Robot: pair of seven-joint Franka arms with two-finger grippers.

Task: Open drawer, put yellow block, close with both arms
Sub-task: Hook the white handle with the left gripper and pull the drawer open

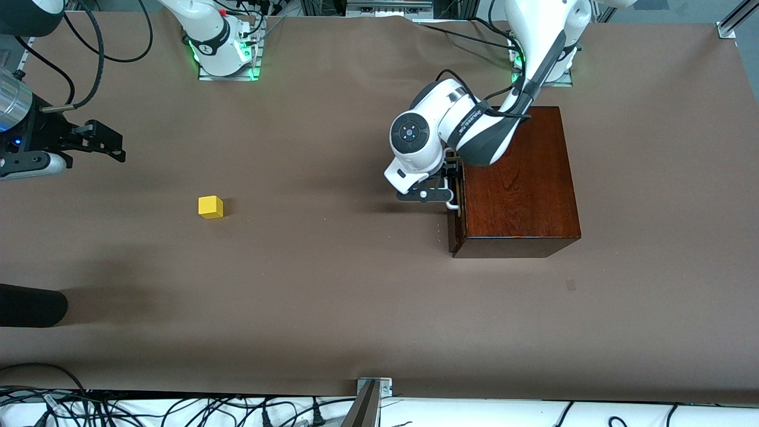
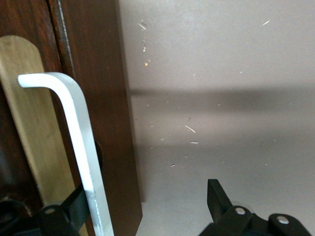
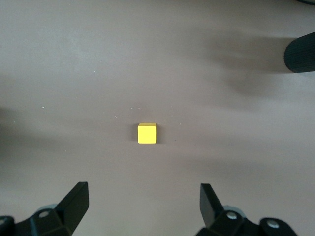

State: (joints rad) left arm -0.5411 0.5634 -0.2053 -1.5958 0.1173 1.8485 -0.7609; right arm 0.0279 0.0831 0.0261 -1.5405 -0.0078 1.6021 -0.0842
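1. The dark wooden box [image 1: 516, 184] sits on the brown table [image 1: 332, 284] toward the left arm's end, right by that arm's base. The drawer [image 1: 455, 219] looks shut, or very nearly so; its front faces the right arm's end of the table.
2. The left gripper [image 1: 442, 193] is down at the drawer front, right at the white handle [image 2: 81, 147]. In the left wrist view the fingers are spread: one finger [image 2: 74, 209] sits on the drawer side of the bar, the other finger [image 2: 219, 199] is out over bare table. So the bar is between them, not pinched.
3. The yellow block [image 1: 210, 207] is out on the open table toward the right arm's end, well apart from the box and with nothing touching it.
4. The right gripper [image 1: 104, 144] hangs in the air over the table at the right arm's end, fingers spread wide and holding nothing. Its wrist camera looks straight down on the block [image 3: 146, 133], which shows between the two fingertips [image 3: 76, 199] but well clear of them.
5. There's a dark rounded object [image 1: 29, 305] at the right arm's end of the table, can't tell what it is.
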